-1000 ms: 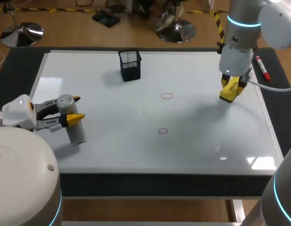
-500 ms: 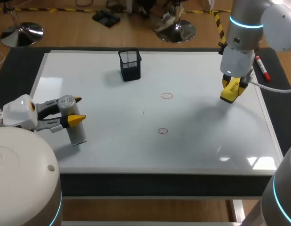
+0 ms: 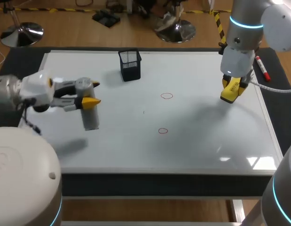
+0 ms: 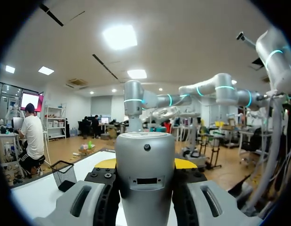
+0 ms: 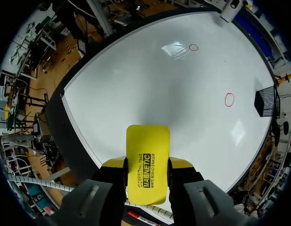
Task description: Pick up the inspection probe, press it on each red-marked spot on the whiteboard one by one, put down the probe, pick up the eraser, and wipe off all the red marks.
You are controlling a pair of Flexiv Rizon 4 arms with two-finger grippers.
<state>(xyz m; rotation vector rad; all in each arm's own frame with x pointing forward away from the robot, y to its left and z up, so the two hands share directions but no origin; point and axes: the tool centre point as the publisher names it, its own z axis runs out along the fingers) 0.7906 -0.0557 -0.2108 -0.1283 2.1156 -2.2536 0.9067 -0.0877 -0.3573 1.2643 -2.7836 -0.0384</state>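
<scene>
My left gripper (image 3: pixel 92 92) is clenched on the probe (image 3: pixel 90 117). In the left wrist view the grey cylinder (image 4: pixel 145 174) stands between both yellow tips, gripped from two sides. It hangs upright over the left part of the whiteboard (image 3: pixel 201 141). Its shadow falls apart from its foot, so I judge it is lifted clear of the surface. It is well apart from both red marks.

My right gripper (image 3: pixel 231 87) hovers over the far right part of the board with its jaws grasping the yellow eraser (image 3: pixel 228 95). In the right wrist view the eraser (image 5: pixel 148 150) sits pinched between my fingers, pointing out over the board.

The far mark (image 3: pixel 167 96) and the near mark (image 3: pixel 163 131) are both whole red rings near the middle of the board, and nothing has been wiped. A mesh basket (image 3: pixel 130 65) stands far left of them, and a red marker (image 3: pixel 263 67) lies off the board's far right edge.

By my reckoning the pick-up of the probe is done, and the eraser is already in hand. I cannot tell whether either mark has been pressed. With the probe this far off, I take both presses to be still ahead, followed by setting the probe down and wiping both rings.
</scene>
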